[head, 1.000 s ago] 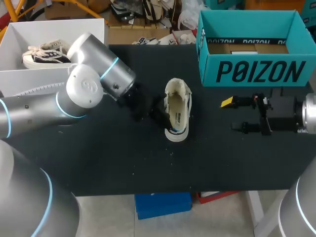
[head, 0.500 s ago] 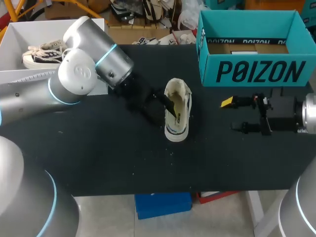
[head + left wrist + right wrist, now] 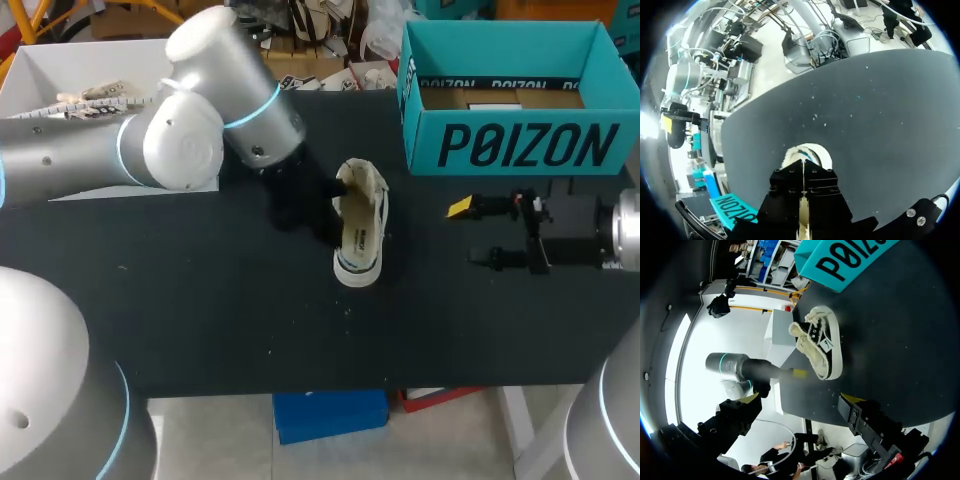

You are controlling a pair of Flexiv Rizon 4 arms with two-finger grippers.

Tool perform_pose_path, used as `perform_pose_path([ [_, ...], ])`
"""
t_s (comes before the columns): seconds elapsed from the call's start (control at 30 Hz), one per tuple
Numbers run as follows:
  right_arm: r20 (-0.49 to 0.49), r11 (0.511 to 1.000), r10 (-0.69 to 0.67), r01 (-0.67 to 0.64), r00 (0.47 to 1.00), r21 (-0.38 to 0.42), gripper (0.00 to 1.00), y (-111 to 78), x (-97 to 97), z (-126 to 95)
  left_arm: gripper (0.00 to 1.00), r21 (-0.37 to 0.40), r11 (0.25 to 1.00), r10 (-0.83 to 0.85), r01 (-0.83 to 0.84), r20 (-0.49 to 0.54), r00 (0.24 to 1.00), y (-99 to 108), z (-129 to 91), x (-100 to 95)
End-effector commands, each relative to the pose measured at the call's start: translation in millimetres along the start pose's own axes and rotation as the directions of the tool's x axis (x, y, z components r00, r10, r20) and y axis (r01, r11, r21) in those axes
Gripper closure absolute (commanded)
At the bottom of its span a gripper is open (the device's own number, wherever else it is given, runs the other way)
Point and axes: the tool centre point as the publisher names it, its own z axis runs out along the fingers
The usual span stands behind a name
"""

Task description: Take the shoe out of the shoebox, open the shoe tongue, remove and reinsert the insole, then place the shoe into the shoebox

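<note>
A cream low-top shoe point(image 3: 362, 230) with a white sole lies on the black table point(image 3: 200, 320), heel toward the front edge. My left gripper point(image 3: 325, 215) sits at the shoe's left edge. In the left wrist view its black fingers point(image 3: 790, 185) are pressed together over the shoe point(image 3: 812, 150), with a pale strip of the shoe pinched between them. The right wrist view shows the shoe point(image 3: 822, 347) with the left gripper point(image 3: 799, 373) at its near side. My right gripper point(image 3: 470, 234) hovers open to the right of the shoe, holding nothing. The teal shoebox point(image 3: 520, 145) stands open at the back right.
A white box point(image 3: 60, 60) at the back left holds another shoe point(image 3: 95, 95), partly hidden by my left arm. The teal shoebox has a cardboard sheet point(image 3: 500, 98) lying inside.
My left arm swung toward the back and right. Its gripper opened with a finger inside the shoe, then shut again at the shoe's left edge. The right arm has not moved.
</note>
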Motion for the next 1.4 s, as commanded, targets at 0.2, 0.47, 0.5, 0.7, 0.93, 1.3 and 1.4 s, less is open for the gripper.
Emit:
perform_pose_path([
  [0.2,0.001,1.000,0.001,-0.001,1.000,0.000,0.00,0.6,0.4,1.0,1.00,-0.003,1.000,-0.016,0.015,-0.182,0.983,11.1,17.8,9.6],
  [0.47,0.001,1.000,0.001,-0.001,1.000,0.000,0.00,0.6,0.4,1.0,1.00,-0.020,1.000,-0.012,0.008,-0.213,0.977,19.6,30.0,12.8],
  [0.5,0.001,1.000,0.001,-0.001,1.000,0.000,0.00,0.6,0.4,1.0,1.00,-0.024,1.000,-0.011,0.006,-0.212,0.977,21.1,31.8,12.8],
  [0.7,0.001,1.000,0.001,-0.001,1.000,0.000,0.00,0.6,0.4,1.0,1.00,-0.030,1.000,0.000,-0.007,-0.215,0.977,26.2,42.5,12.5],
  [0.93,0.001,1.000,0.001,-0.001,1.000,0.000,0.00,0.6,0.4,1.0,1.00,-0.020,1.000,0.004,-0.009,-0.231,0.973,27.7,53.7,14.9],
  [1.3,0.001,1.000,0.001,-0.001,1.000,0.000,0.00,0.6,0.4,1.0,1.00,-0.021,1.000,0.007,-0.013,-0.240,0.971,23.4,47.1,13.0],
  [1.4,0.001,1.000,0.001,-0.001,1.000,0.000,0.00,0.6,0.4,1.0,1.00,-0.026,1.000,-0.006,0.001,-0.216,0.976,19.2,34.3,11.2],
])
